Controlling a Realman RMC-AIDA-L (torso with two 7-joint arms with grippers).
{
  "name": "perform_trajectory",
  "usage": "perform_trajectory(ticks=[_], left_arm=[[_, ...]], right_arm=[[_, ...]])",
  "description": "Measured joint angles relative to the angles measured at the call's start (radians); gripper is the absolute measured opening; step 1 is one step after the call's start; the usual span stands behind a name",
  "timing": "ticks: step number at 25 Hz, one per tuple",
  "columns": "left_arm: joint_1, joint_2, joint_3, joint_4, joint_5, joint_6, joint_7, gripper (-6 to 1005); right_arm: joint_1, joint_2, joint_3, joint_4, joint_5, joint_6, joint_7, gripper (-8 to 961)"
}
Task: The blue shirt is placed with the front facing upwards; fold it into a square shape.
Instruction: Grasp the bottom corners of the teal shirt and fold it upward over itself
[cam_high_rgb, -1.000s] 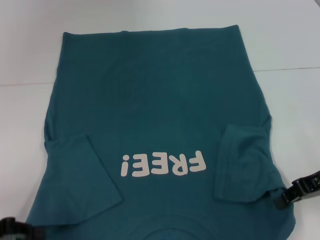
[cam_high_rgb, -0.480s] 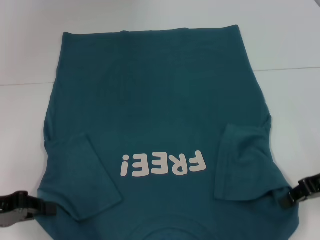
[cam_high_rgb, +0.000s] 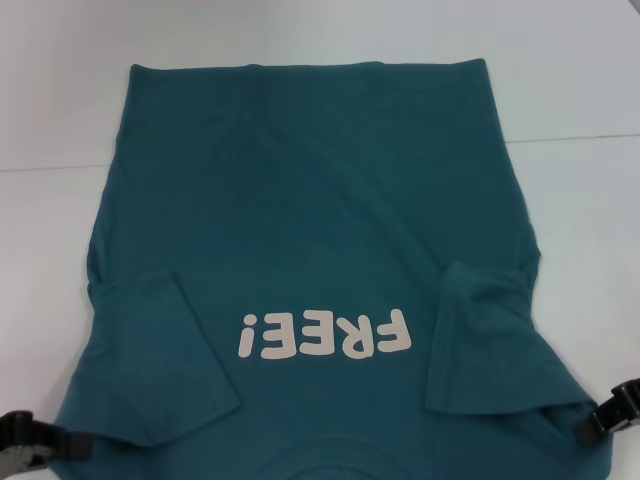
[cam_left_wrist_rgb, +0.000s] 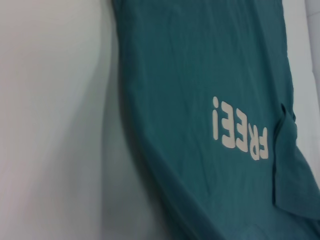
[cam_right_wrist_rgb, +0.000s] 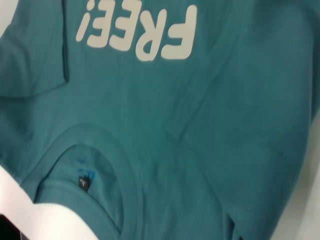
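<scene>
The blue shirt (cam_high_rgb: 320, 220) lies front up on the white table, collar toward me, with its off-white "FREE!" lettering (cam_high_rgb: 325, 335) upside down in the head view. Both short sleeves (cam_high_rgb: 165, 355) (cam_high_rgb: 480, 335) are folded inward onto the chest. My left gripper (cam_high_rgb: 50, 445) is at the near left shoulder and my right gripper (cam_high_rgb: 598, 420) at the near right shoulder, each shut on the fabric edge. The shirt (cam_left_wrist_rgb: 200, 75) hangs slightly raised above its shadow in the left wrist view. The right wrist view shows the shirt (cam_right_wrist_rgb: 200, 125), the collar and the dark neck label (cam_right_wrist_rgb: 84, 183).
The white table (cam_high_rgb: 50, 250) extends on both sides of the shirt and beyond its far hem. A thin seam line (cam_high_rgb: 580, 138) crosses the tabletop beneath the shirt.
The left gripper came in to the left shoulder, then both grippers drew back toward me and outward. The shirt shifted slightly toward me and a diagonal crease appeared in its far half.
</scene>
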Motion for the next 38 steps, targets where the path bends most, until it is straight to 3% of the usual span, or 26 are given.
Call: perform_trajectory(ticks=[6, 12, 18, 26, 34, 38], left_arm=[[-0.07, 0.005, 0.024, -0.025, -0.006, -0.031, 0.001, 19], [-0.186, 0.045, 0.04, -0.086, 0.001, -0.166, -0.062, 20], [-0.285, 0.063, 0.139, -0.098, -0.002, -0.33, -0.142, 19], [-0.396, 0.061, 0.223, -0.148, 0.002, -0.51, -0.187, 20], [-0.422, 0.031, 0.288, -0.151, -0.003, -0.655, -0.206, 20], [-0.439, 0.016, 0.324, -0.155, -0.003, -0.74, -0.207, 20]], right_arm=[[0.024, -0.011, 0.023, -0.002, 0.007, 0.051, 0.007, 115], [0.056, -0.03, 0.066, -0.018, 0.005, 0.181, 0.079, 117], [0.093, -0.023, 0.128, -0.043, 0.029, 0.308, 0.14, 119], [0.106, -0.005, 0.138, -0.034, 0.169, 0.386, 0.145, 122], [0.116, 0.046, 0.102, -0.017, 0.188, 0.572, 0.119, 124], [0.132, 0.056, 0.05, -0.001, 0.186, 0.667, 0.118, 125]])
